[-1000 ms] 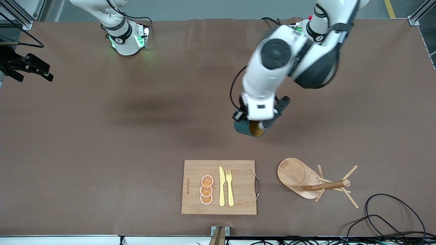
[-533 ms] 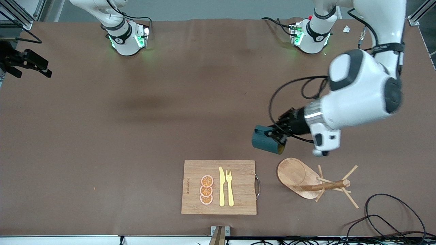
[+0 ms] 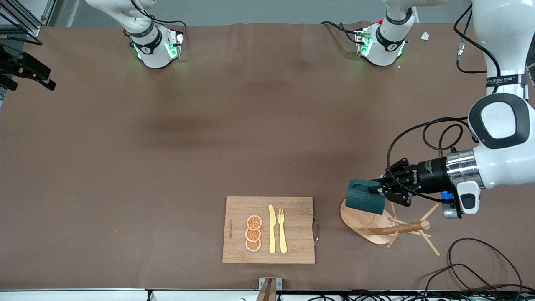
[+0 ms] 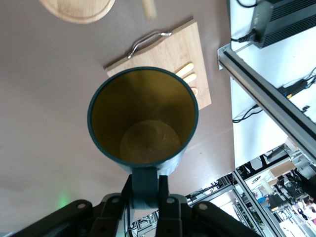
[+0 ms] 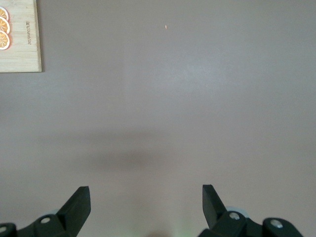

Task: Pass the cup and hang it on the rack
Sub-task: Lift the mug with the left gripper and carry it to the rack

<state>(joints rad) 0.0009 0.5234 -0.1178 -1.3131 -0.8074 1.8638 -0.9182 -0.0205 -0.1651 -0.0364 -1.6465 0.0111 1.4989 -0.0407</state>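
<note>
Now, left gripper [image 3: 378,191] holding cup [image 3: 363,202] over rack [image 3: 376,223]

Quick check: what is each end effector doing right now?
Left end effector: shut on the cup by its handle, over the rack.
Right end effector: open, holding nothing, over bare table.

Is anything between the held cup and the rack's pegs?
Nothing visible. The left gripper, jaws shut on the cup, holds it in the air over the rack, above the oval base. The pegs are all bare. The cutting board lies beside it, apart.
</note>
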